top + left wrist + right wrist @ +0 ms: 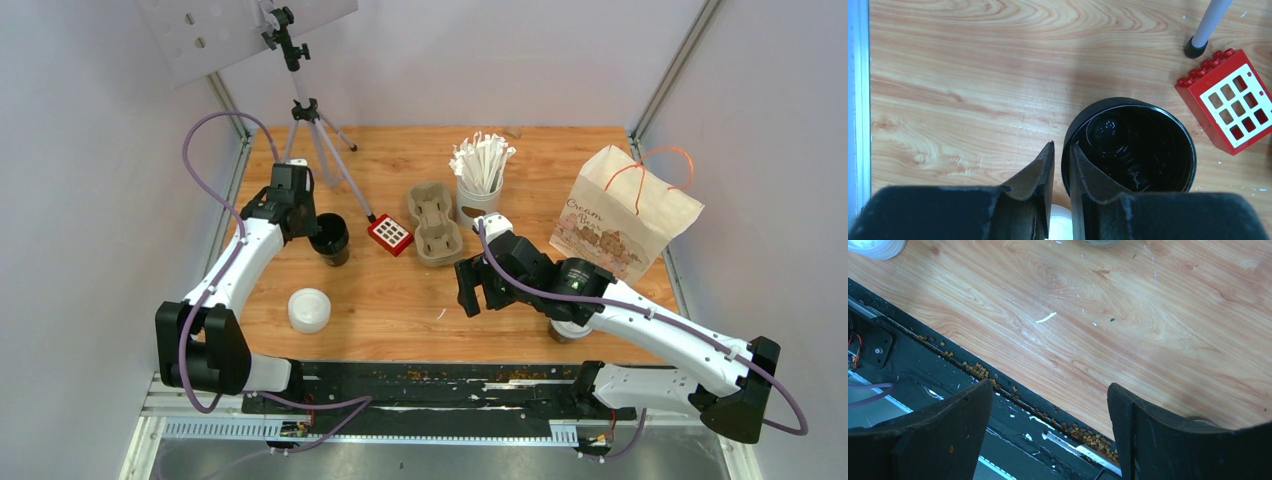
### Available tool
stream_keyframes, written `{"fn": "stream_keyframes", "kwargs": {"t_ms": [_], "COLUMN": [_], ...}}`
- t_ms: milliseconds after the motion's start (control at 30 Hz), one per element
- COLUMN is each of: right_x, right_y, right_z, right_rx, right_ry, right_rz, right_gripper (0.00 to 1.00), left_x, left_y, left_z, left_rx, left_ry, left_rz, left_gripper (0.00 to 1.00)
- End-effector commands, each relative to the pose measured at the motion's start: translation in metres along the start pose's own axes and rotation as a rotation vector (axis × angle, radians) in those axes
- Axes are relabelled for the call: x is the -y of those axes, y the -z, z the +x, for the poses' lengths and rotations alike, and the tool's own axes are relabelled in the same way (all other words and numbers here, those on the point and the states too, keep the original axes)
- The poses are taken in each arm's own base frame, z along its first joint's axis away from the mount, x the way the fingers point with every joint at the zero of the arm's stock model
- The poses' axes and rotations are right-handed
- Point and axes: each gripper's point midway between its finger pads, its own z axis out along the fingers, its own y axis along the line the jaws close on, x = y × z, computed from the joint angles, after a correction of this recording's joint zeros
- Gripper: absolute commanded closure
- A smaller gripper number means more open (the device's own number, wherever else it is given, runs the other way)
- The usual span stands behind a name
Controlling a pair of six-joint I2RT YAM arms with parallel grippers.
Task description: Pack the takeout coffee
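An open dark brown cup (332,240) without a lid stands left of the middle of the table. My left gripper (310,228) is closing on its left rim, one finger inside and one outside; the left wrist view shows the cup (1138,145) and the gripper (1060,146). A loose white lid (309,309) lies nearer the front; it also shows in the left wrist view (1060,222). A second brown cup (568,330) with a white lid is mostly hidden under my right arm. My right gripper (478,290) is open and empty above the table's front edge (1048,390).
A beige pulp cup tray (433,222) lies at mid-table, with a white cup of paper-wrapped sticks (480,180) to its right. A paper bag (625,212) stands at the right. A red brick (390,234) lies beside a tripod leg (345,175).
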Motion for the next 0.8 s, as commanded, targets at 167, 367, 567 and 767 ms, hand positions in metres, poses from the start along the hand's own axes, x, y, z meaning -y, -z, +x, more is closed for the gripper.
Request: {"fn": "stream_keyframes", "kwargs": {"t_ms": [167,367,567,767], "right_x": [-0.003,-0.004,-0.005,-0.006], "right_y": [0.001,0.000,0.000,0.001], "right_z": [-0.012,-0.013,-0.011,-0.012], "right_rx": [0.057,0.055,0.055,0.058], "right_ry": [0.006,0.008,0.004,0.002], "right_rz": [-0.013,-0.016,-0.021,-0.026], "right_gripper": [0.16,0.16,0.16,0.16], "left_x": [0.002,0.008,0.006,0.005], "left_y": [0.003,0.014,0.015,0.017], "left_z": [-0.011,-0.022,-0.020,-0.021], "left_rx": [0.036,0.061,0.039,0.041], "left_ry": [-0.001,0.014,0.003,-0.011], "left_rz": [0.022,0.059,0.049,0.050], "left_gripper": [0.82,0.94,0.84,0.97]}}
